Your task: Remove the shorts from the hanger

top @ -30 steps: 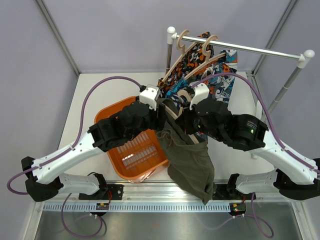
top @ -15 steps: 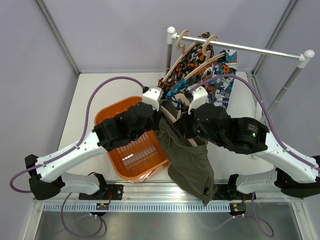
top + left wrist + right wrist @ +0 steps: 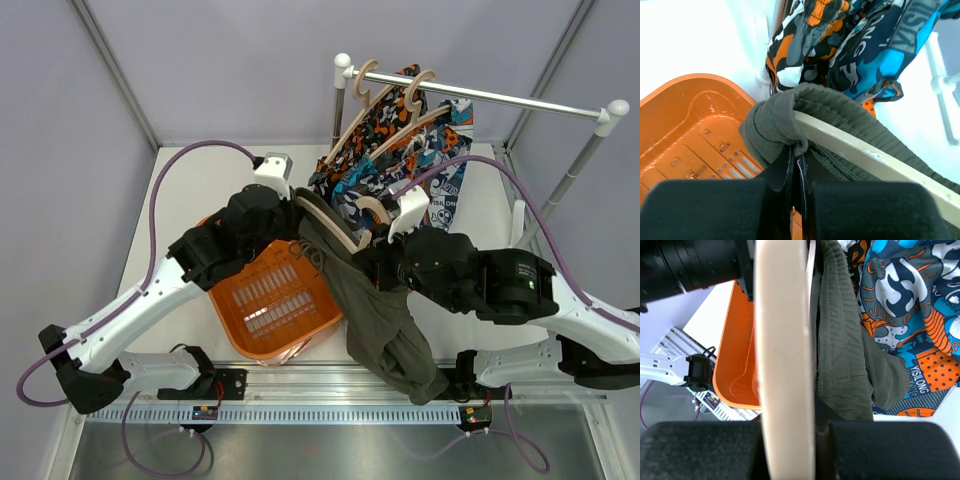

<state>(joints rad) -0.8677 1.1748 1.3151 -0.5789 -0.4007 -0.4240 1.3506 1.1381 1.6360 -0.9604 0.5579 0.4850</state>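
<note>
Swung leftward, left gripper [image 3: 796,161] pinches olive shorts [image 3: 385,312] above the basket rim [image 3: 690,80]; right gripper [image 3: 795,430] clamps the hanger [image 3: 782,340].

Three pairs of shorts are here: one plain olive-green pair [image 3: 378,300], one orange-black-white blotch-print pair [image 3: 375,125] and one blue-orange-white swirl-print pair [image 3: 445,150]. There are three pale wooden hangers: a first hanger [image 3: 358,88] and a second hanger [image 3: 415,98] hooked on the rail, and a third hanger [image 3: 335,228] off it, inside the olive-green waistband. One metal clothes rail [image 3: 520,100] stands at the table's far right corner. One orange basket [image 3: 270,300] sits by the near edge. Two robot arms, the left arm [image 3: 130,320] and the right arm [image 3: 590,320], each carry one purple cable: a left cable [image 3: 158,220] and a right cable [image 3: 515,195].
</note>
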